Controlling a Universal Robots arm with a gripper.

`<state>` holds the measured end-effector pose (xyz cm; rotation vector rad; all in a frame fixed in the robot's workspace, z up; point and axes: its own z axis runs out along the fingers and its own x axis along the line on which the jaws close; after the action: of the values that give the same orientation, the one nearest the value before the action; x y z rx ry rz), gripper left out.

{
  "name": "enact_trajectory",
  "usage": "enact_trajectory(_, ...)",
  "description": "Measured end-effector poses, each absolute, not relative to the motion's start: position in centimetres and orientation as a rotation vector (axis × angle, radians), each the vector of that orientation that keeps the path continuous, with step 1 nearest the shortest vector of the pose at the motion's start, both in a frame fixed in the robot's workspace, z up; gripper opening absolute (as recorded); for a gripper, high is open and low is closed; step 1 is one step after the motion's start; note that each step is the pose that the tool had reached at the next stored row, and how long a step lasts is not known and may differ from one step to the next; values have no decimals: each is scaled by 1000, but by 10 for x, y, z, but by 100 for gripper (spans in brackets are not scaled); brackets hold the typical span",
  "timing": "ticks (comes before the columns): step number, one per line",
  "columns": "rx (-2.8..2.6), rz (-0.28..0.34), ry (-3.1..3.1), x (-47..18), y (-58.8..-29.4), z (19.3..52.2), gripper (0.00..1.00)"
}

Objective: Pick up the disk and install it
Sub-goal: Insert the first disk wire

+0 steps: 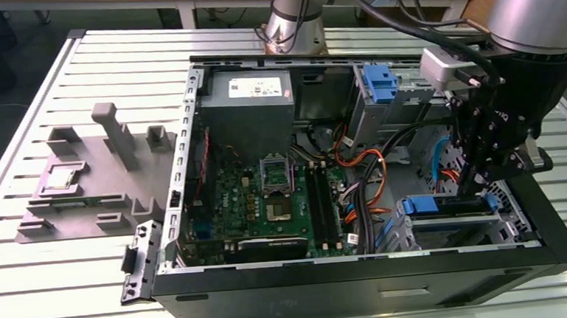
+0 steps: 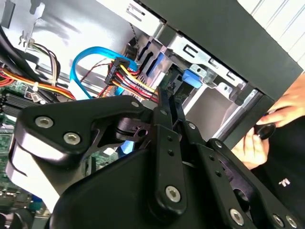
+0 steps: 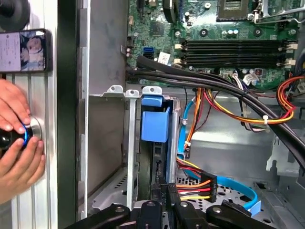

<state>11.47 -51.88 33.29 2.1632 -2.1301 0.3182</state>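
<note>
Closely drawn together, the fingers of the black claw leave almost no gap. Their tips sit at the exposed dark edge of the disk, and whether they pinch any part of it cannot be told. The disk stands on edge in one slot of the grey sheet-metal drive cage. What shows of it is a narrow dark edge capped by its bright blue plastic carrier with a squarish pull tab. The slot walls hide its label face and hug it closely on both flanks, while the slot next to it in the cage shows bare metal.

Just beside the claw, on the open side of the cage, a black plug with orange, yellow and red wires crowds the approach. A light blue flat cable loops near it. Thick black cables run between the cage and the green circuit board.

On the cage's other side the black case wall rises right against it. Beyond that wall, on the slatted metal table, a person's hands rest on a black round knob, and a dark phone lies near them. In the exterior view, a bare blue plastic bracket sits well apart from the cage.
</note>
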Motion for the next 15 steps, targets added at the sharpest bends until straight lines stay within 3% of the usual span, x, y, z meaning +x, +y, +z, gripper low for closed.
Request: enact_trajectory(15,2151,284,-2174,118,-526,332,17)
